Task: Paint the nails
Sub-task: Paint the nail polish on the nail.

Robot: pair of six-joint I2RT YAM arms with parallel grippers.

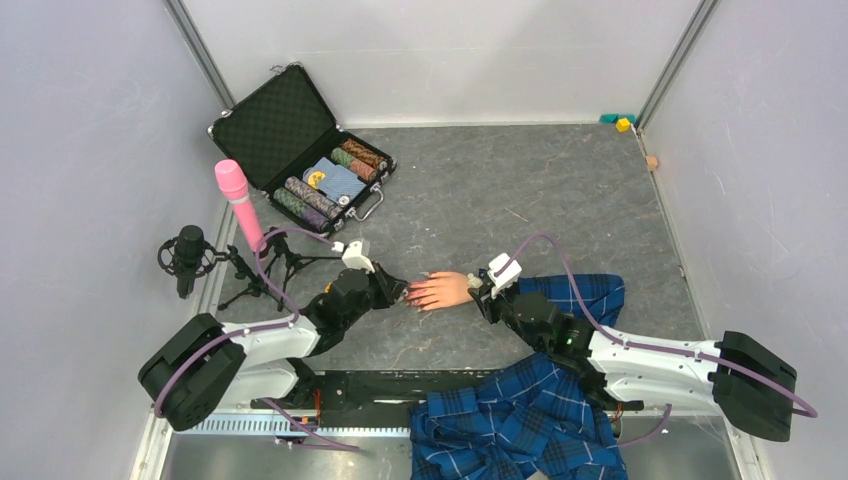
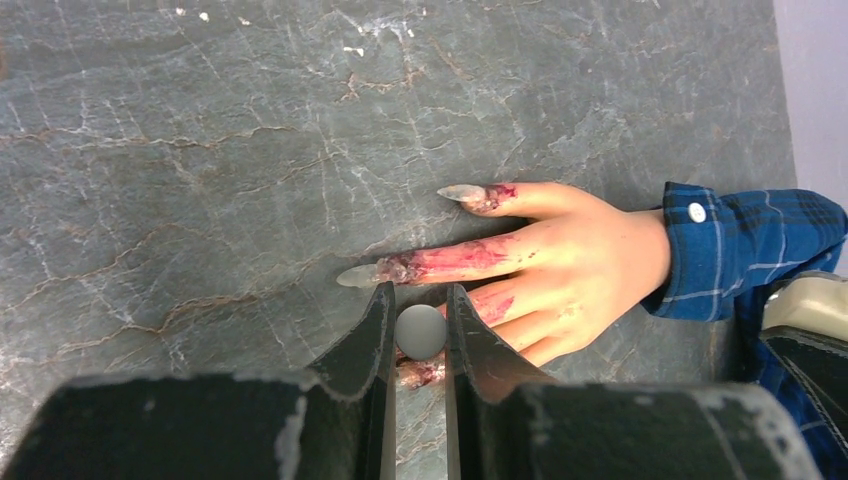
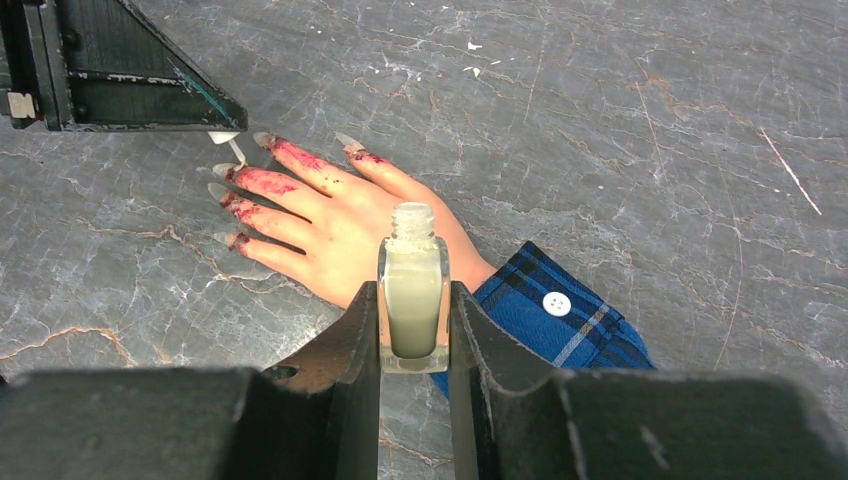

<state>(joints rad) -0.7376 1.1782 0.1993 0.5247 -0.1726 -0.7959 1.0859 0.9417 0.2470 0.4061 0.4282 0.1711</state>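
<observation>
Okay, we see left hand (image 2: 420, 296) clamping the brush cap (image 2: 420, 331) right at the mannequin's nails (image 3: 218, 190); right hand (image 3: 413, 290) grips the open polish bottle (image 3: 412, 305) beside its wrist.

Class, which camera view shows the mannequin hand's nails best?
Right wrist view: all five nails show, none covered. Left wrist view shows two; the left claw hides the rest. Top view: too small.

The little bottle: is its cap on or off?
Off. The bottle in the right gripper shows a bare threaded neck; the left gripper pinches the white cap.
</observation>
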